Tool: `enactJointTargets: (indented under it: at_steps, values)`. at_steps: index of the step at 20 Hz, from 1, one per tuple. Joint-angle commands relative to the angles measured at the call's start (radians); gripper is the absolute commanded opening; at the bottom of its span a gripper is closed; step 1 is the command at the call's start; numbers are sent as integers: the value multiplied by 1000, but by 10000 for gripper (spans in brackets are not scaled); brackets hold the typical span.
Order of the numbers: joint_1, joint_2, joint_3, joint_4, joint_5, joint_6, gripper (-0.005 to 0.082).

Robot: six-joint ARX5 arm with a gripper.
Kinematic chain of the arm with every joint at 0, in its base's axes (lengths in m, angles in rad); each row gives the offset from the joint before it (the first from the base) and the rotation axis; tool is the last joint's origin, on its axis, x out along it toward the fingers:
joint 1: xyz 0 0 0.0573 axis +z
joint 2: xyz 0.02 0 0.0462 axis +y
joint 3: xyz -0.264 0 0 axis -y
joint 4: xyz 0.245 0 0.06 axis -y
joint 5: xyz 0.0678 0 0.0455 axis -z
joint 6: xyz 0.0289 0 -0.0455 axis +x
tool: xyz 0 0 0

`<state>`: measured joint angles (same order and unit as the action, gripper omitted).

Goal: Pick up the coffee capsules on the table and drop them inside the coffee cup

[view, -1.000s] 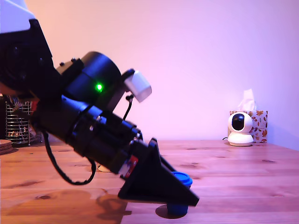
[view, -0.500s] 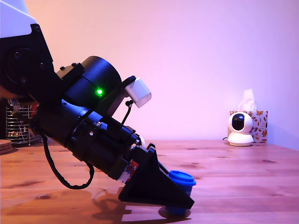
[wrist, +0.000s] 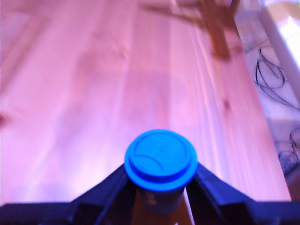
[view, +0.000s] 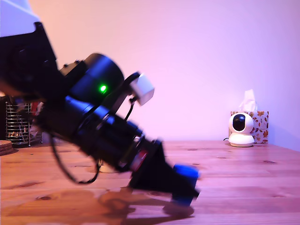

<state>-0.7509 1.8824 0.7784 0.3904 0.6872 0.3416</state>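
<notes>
Black end effector (wrist: 159, 197) clamped on small blue plastic capsule (wrist: 161, 161) below its wide lid, just clear of the wooden counter (view: 243, 178), near edge. Risk: the tapered body may slip from the narrow grip during transit; mug mostly hidden behind the arm.

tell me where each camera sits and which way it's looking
Exterior view: low, near table height, side-on across the wooden table toward the wall; the black arm fills the exterior view's left, its gripper shut on the blue capsule.
Wrist view: on the arm behind the gripper, looking along its fingers down at the table.
Shared: the gripper, the blue capsule and the table.
</notes>
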Motion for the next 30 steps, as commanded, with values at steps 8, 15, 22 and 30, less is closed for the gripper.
enactJointTargets:
  at_steps: [8, 15, 22, 30]
  values:
    - [76, -156, 41, 10, -28, -145, 231]
    - [145, -308, 79, -74, -193, -221, 231]
    - [201, -333, 167, -224, -349, -230, 231]
    - [274, -295, 313, -439, -429, -317, 231]
